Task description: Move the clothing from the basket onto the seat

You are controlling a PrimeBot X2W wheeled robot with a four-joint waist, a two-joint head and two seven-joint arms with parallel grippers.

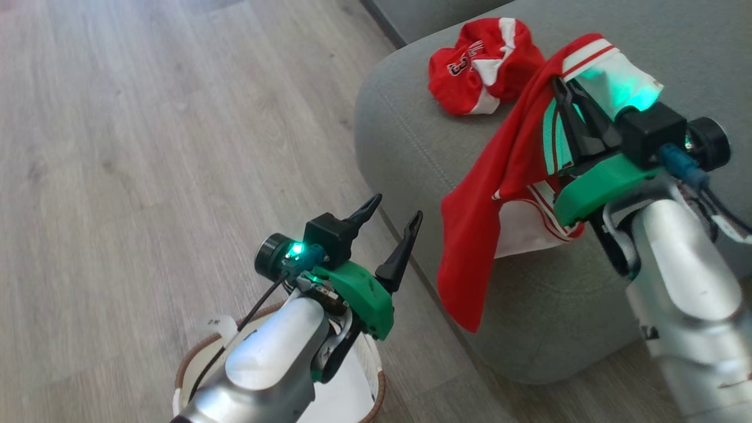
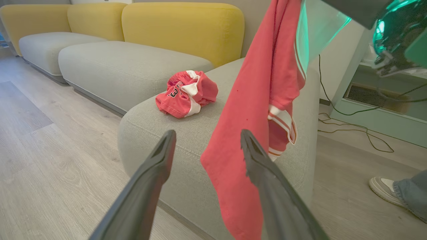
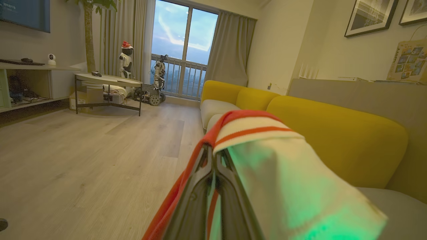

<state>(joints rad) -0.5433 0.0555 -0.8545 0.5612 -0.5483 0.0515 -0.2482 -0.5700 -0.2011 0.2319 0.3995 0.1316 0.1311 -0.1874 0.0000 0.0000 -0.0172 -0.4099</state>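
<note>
**Q:** Head view: where is the load?
**A:** The right claw (image 1: 561,88) is pinched shut on a red-and-white garment (image 1: 487,205), which hangs over the rounded edge of the sofa seat (image 1: 411,135). A numbered jersey (image 1: 482,64) lies on the cushion. The left claw (image 1: 397,207) gapes wide and empty above the basket (image 1: 194,352).

**Q:** Left wrist view?
**A:** The garment (image 2: 247,100) dangles in front of the seat. It is best carried inward, beside the jersey (image 2: 186,93), before release.

**Q:** Right wrist view?
**A:** The fingers (image 3: 196,200) are closed on the striped trim (image 3: 253,130). Lower the garment first, or it may slide off the edge.
</note>
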